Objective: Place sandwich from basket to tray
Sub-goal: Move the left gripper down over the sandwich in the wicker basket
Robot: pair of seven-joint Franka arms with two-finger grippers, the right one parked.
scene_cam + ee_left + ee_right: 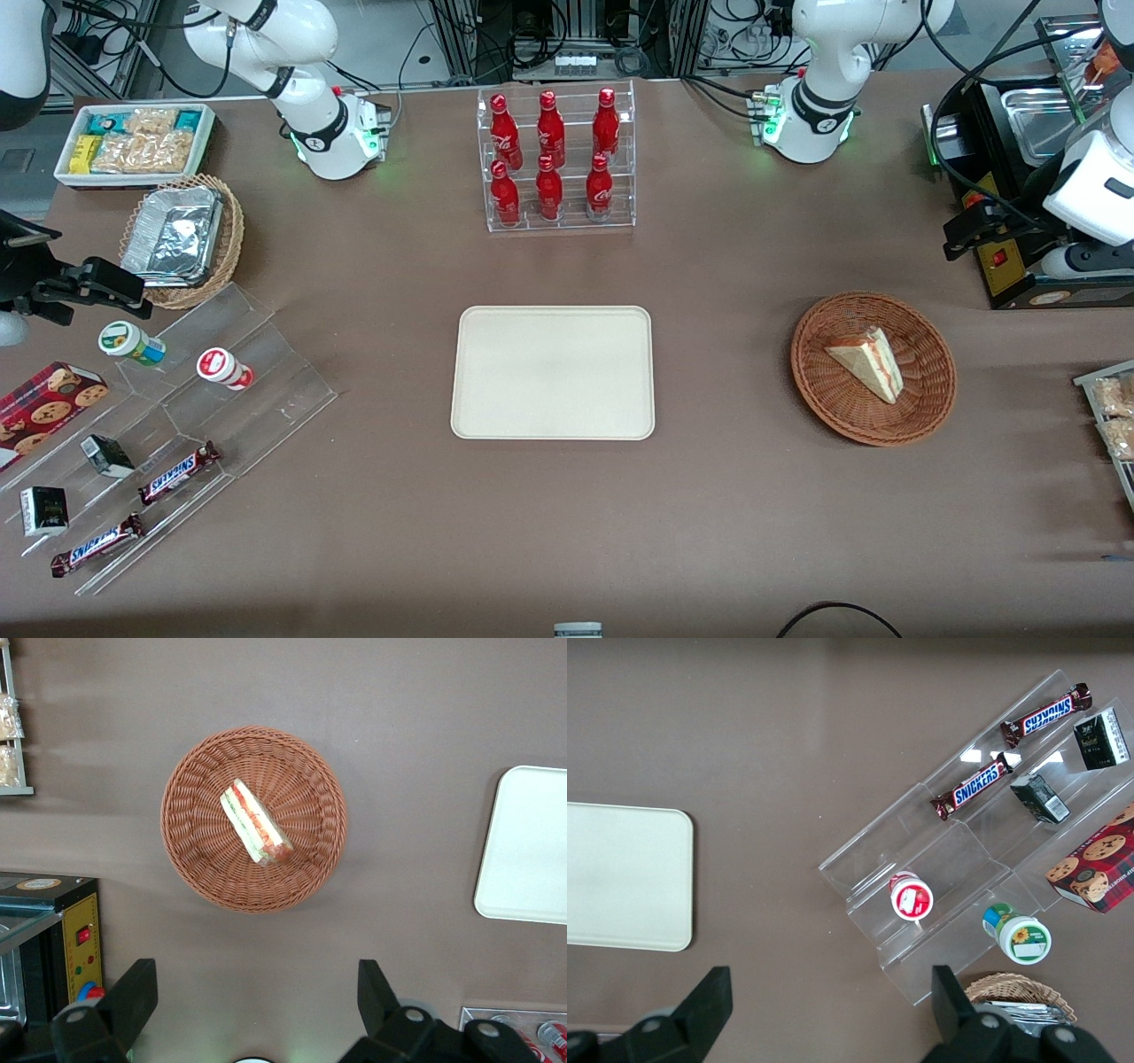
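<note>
Gripper (252, 1010) fingers (133, 992) spread wide, holding nothing, hanging high above bare desk (726, 496) beside the basket (199, 873). Sandwich (255, 822) lies in the basket's middle, cut edge up. Basket sits toward the working arm's end of the desk, well apart from the tray (553, 372) at desk centre. Bare desk between them. Black appliance (1019, 204) near the basket; bottle rack (558, 159) farther from the camera than the tray.

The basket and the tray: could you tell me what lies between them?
Only bare brown tabletop separates the basket from the tray, as the front view shows. The tool, fingers open, hangs above the table beside the basket.
</note>
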